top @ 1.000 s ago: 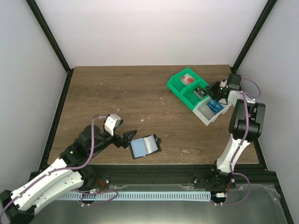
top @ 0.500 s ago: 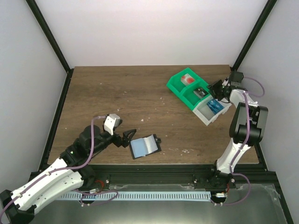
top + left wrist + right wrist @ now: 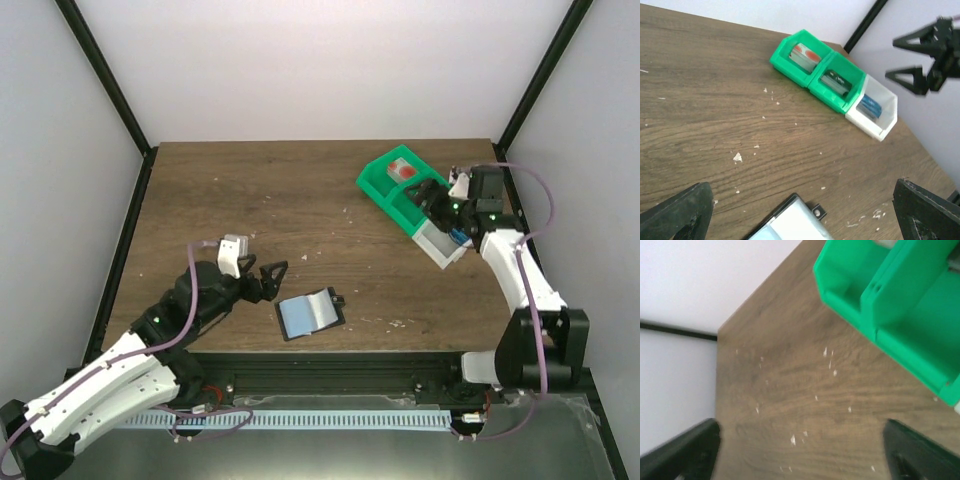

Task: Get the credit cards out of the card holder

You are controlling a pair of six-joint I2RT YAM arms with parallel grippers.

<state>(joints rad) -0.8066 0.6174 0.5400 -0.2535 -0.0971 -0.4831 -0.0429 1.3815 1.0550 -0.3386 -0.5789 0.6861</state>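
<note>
One thin bright blue card (image 3: 870,106) is already sitting in the green-and-white plastic bin (image 3: 875,128), well apart from the open pale blue-grey bifold wallet (image 3: 311,314). The left gripper (image 3: 272,278) and right gripper (image 3: 437,203) are hanging spread, empty.

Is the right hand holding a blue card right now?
No, the right hand is spread open with nothing between its fingers; a blue card lies in the white compartment.

A green bin (image 3: 900,310) fills the upper right corner. Under it is the wooden table (image 3: 780,385) with pale flecks (image 3: 793,440). The gripper (image 3: 800,460) has dark fingers (image 3: 685,450) far apart in the bottom corners. At the left are a white wall (image 3: 700,275) and a black bar (image 3: 675,331).
</note>
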